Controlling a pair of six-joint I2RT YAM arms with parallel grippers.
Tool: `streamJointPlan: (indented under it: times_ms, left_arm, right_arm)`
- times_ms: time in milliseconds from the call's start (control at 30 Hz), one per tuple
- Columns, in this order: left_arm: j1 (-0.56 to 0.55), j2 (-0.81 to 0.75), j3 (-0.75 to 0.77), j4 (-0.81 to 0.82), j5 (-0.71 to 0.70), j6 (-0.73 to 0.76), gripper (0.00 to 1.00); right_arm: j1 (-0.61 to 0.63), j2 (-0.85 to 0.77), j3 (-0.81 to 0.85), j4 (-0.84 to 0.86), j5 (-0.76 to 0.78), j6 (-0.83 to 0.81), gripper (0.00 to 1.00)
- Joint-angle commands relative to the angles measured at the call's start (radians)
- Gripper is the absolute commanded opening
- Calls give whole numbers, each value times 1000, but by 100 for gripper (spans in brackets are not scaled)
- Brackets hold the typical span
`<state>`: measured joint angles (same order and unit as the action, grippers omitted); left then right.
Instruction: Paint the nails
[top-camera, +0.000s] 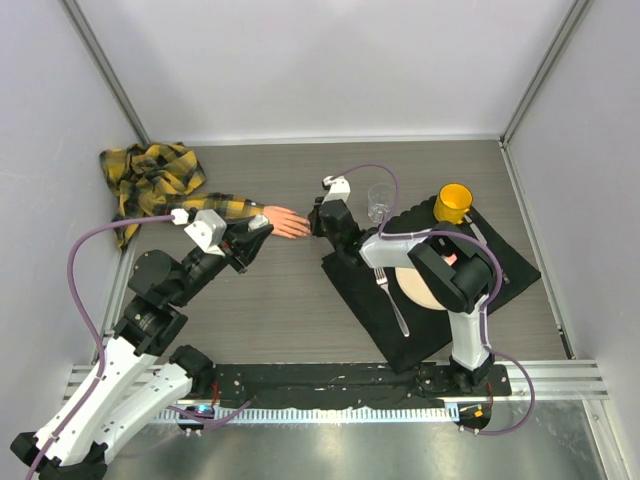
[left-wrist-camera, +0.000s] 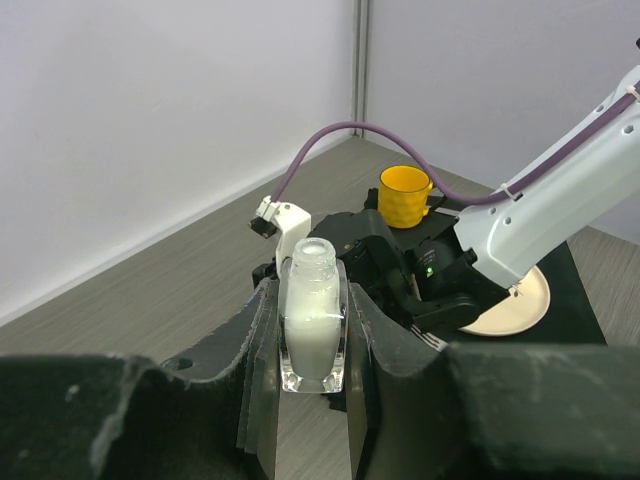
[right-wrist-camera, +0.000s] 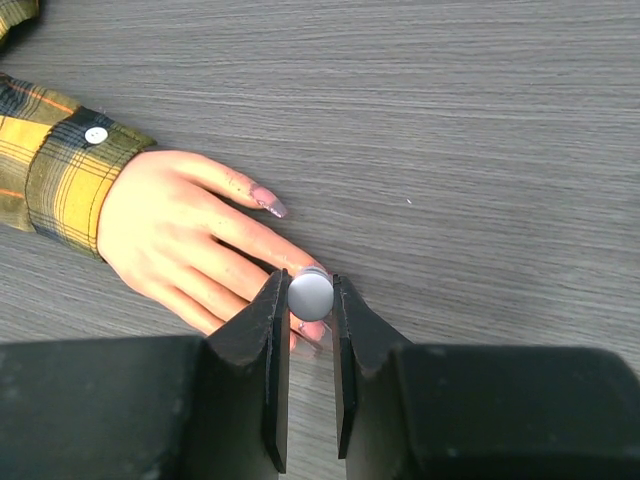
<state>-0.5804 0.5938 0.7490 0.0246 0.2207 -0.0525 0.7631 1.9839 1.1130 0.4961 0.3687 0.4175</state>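
- The right end effector (right-wrist-camera: 310, 288) is seen closest, clenched on the silver brush cap (right-wrist-camera: 310, 297), which is held directly over a fingertip of the mannequin hand (right-wrist-camera: 180, 240). The brush is hidden beneath the cap, so contact cannot be confirmed.
- The nails (right-wrist-camera: 270, 205) lie at the fingertips, resting on the tabletop (right-wrist-camera: 450, 150) left of the black mat (top-camera: 500, 270); the thumb nail appears coated in mauve. Polish could be smeared onto the skin if the stroke were steered blind or pressed too hard.
- The hand, loose in its plaid sleeve (right-wrist-camera: 60, 170), could be pushed or turned by the brush, since nothing is seen pinning it.
- The open bottle (left-wrist-camera: 312, 345) is grasped upright by the left end effector (left-wrist-camera: 312, 300), near the wrist. Polish could be spilled if the bottle were tilted or struck by the right arm.
- The glass (top-camera: 380, 203) beside the right arm could be knocked over by a wide swing.
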Motion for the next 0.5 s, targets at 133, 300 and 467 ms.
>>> streamJointPlan:
  times_ms: [133,300,467]
  left_arm:
    - [4,-2,29,28,9,-12,0]
    - [4,-3,29,28,8,-12,0]
    - [4,-2,27,28,9,-12,0]
  right_arm:
    - [-7,24,60,3,-8,20,0]
    - [-7,32,61,-7,-11,30,0]
    - [-8,38,71,-22,-7,35,0]
